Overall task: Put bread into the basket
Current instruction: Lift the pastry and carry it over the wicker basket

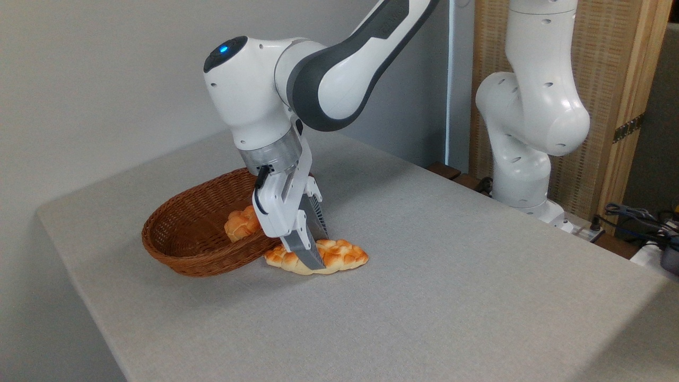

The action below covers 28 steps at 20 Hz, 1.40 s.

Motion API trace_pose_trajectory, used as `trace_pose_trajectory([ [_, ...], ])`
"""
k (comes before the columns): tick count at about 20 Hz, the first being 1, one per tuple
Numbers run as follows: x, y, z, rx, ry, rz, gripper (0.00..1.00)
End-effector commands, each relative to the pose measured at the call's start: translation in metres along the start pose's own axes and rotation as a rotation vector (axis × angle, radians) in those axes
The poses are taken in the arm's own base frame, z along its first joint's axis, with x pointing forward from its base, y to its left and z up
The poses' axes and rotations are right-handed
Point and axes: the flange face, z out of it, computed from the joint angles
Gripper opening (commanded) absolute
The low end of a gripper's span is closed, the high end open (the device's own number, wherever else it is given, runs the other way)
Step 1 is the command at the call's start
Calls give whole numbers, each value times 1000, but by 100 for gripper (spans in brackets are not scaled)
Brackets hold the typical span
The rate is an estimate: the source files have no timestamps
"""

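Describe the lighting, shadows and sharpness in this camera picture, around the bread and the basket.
Camera view: soft, even light with no glare; the table is a flat grey. A faint, diffuse shadow lies under the basket and beside the bread. The gripper and both items are sharp, without motion blur. The far right edge is dim and cluttered.

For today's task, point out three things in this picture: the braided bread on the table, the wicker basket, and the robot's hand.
bread point(342, 253): fixed camera, right half of crust.
basket point(183, 231): fixed camera, inner left wall.
hand point(314, 253): fixed camera, between the fingertips.
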Motion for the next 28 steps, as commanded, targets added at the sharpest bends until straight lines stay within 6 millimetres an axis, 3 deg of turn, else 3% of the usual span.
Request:
trace_pose_trajectory([
  [1, -3, 1, 0, 1, -13, -13, 36],
  [4, -12, 5, -9, -9, -7, -34, 36],
  [8, -56, 17, -40, -11, 25, -109, 36],
  [13, -74, 16, -79, 48, 85, -162, 37],
  [17, -52, 15, -102, 55, 223, -332, 37],
  [19, -26, 16, -108, 49, 256, -411, 37],
  [24, 12, 15, -114, -9, 339, -682, 45],
  [28, 54, -2, -102, -12, 338, -815, 48],
])
